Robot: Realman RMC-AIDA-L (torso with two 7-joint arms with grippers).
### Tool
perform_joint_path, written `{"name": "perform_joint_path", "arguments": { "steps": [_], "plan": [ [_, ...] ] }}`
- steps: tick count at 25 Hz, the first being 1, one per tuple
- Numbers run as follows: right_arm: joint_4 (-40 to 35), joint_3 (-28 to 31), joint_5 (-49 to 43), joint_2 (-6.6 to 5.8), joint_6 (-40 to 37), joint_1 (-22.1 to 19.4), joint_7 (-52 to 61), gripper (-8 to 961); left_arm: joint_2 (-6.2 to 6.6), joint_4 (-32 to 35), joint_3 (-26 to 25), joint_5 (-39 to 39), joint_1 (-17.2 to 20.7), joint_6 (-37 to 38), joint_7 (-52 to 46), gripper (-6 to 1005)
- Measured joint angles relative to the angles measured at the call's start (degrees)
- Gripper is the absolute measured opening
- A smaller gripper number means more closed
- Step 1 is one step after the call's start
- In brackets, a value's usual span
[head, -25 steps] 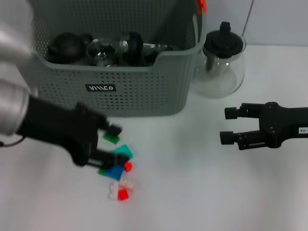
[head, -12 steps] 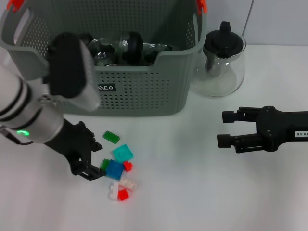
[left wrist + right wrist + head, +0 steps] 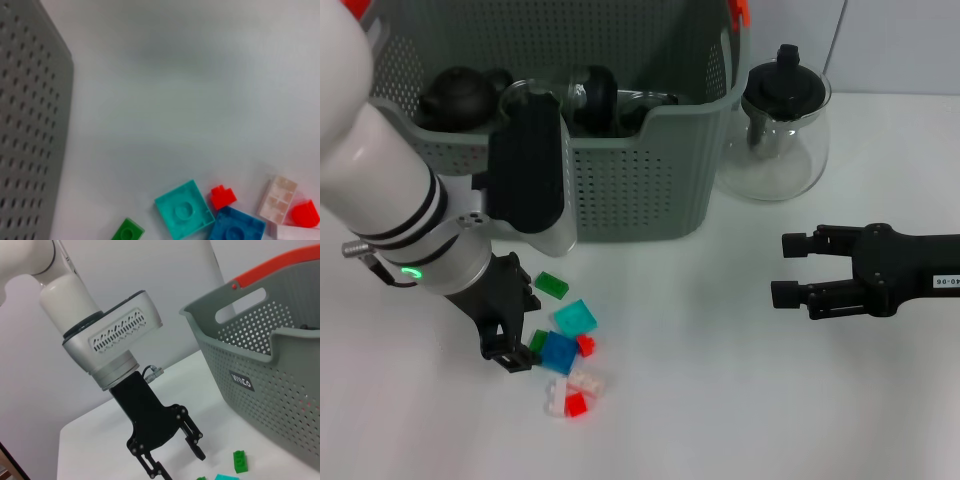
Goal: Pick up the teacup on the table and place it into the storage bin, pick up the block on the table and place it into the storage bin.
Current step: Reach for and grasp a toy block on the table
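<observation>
1. The storage bin (image 3: 620, 190) runs off the top edge of the head view, and the left arm covers part of its front wall, label included. Inside it sit dark teapots and glassware, crowded together and hard to count.
2. From the head view the left end effector (image 3: 515, 335) is plainly visible below its own wrist housing. The right wrist view shows it better (image 3: 175, 452): fingers spread apart, nothing between them, tips low over the white counter (image 3: 720, 400).
3. I count about eight blocks in a loose cluster in front of the bin: two green ones (image 3: 551, 285), a teal square (image 3: 576, 318), a blue square (image 3: 559, 352), two small red ones (image 3: 585, 345) and two pale pinkish-white pieces (image 3: 582, 380). The second green block peeks out beside the blue one, half hidden by the finger.
4. The blue square lies just beside the left end effector's tips; whether they touch, I can't tell.
5. The right end effector (image 3: 782, 270) hovers well apart on the other side, fingers open and empty.
6. One glass teapot with a black lid (image 3: 780, 125) stands beside the bin's right corner.
</observation>
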Motion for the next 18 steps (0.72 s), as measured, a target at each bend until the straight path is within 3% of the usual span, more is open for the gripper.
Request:
{"name": "perform_joint_path", "arguments": {
  "steps": [18],
  "plan": [
    [0.03,0.00,0.10,0.00,0.19,0.02,0.00,944,-0.20,-1.35,9.85,3.78,-0.61,-3.78,-0.50,630]
  ]
}}
